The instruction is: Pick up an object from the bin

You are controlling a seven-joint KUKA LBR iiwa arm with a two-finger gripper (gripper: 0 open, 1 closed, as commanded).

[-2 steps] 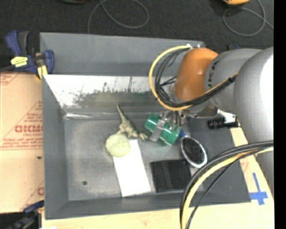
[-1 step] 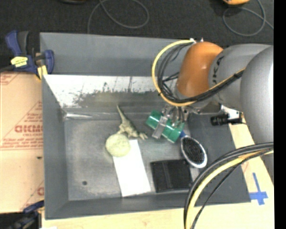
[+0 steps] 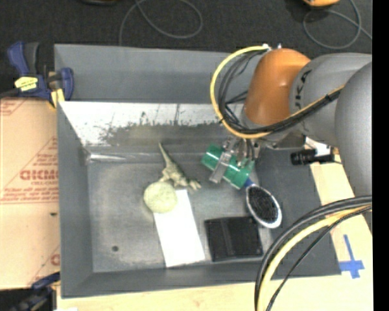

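Green round plastic tube (image 3: 239, 173) lies right under the gripper (image 3: 228, 164). I cannot tell if the gripper is squeezing it or loose. The tube is round, so it might slip out and roll into the black oval brush (image 3: 264, 206) close beside the gripper.

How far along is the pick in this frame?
Approach looks done: the claw is down in the bin at the green plastic piece on its right side. In hand: the grasp itself; whether it grips is unclear. Left: lifting it out. The black oval brush, black pad and white card lie on the floor.
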